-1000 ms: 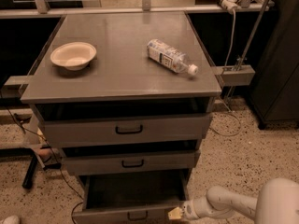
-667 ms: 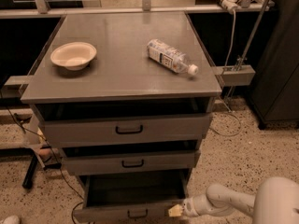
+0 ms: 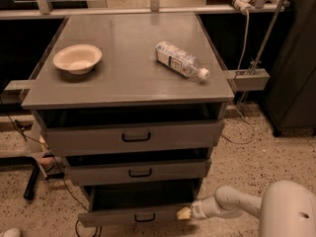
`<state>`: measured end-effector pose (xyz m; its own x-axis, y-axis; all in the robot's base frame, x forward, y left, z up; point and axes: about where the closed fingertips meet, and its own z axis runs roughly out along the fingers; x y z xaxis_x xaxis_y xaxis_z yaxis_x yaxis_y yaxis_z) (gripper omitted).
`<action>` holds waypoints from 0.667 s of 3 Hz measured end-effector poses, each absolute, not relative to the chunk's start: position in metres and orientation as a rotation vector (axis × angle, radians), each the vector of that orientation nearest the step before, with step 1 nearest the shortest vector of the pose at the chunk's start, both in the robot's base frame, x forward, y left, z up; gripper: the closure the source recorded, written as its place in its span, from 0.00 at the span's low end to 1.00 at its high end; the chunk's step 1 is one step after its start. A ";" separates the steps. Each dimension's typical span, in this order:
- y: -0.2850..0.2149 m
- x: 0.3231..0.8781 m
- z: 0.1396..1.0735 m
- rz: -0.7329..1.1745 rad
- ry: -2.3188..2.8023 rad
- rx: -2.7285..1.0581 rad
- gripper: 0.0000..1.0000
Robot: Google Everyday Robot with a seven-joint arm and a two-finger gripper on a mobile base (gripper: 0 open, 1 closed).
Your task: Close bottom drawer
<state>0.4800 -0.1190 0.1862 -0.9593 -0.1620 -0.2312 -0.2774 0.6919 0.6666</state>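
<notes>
The grey cabinet (image 3: 128,83) has three drawers. The bottom drawer (image 3: 133,215) is the lowest one and stands pulled out, its dark inside showing, with a small black handle (image 3: 144,217) on its low front panel. My gripper (image 3: 184,213) sits at the right end of that front panel, touching or nearly touching it. The white arm (image 3: 232,204) reaches in from the lower right. The middle drawer (image 3: 138,172) and the top drawer (image 3: 133,136) above it are each slightly open.
A cream bowl (image 3: 77,58) and a plastic water bottle (image 3: 180,59) lying on its side rest on the cabinet top. Cables trail on the speckled floor (image 3: 247,152) on both sides. A dark cabinet (image 3: 296,73) stands at the right.
The gripper has stayed at the right end of the bottom drawer's front. The drawer looks a little less far out than before.
</notes>
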 end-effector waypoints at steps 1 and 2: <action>-0.119 0.496 0.184 1.103 2.750 -0.371 1.00; -0.118 0.518 0.185 1.076 2.753 -0.396 1.00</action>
<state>0.5180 -0.1180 0.1847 -0.9523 -0.1860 -0.2419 -0.3008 0.7060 0.6411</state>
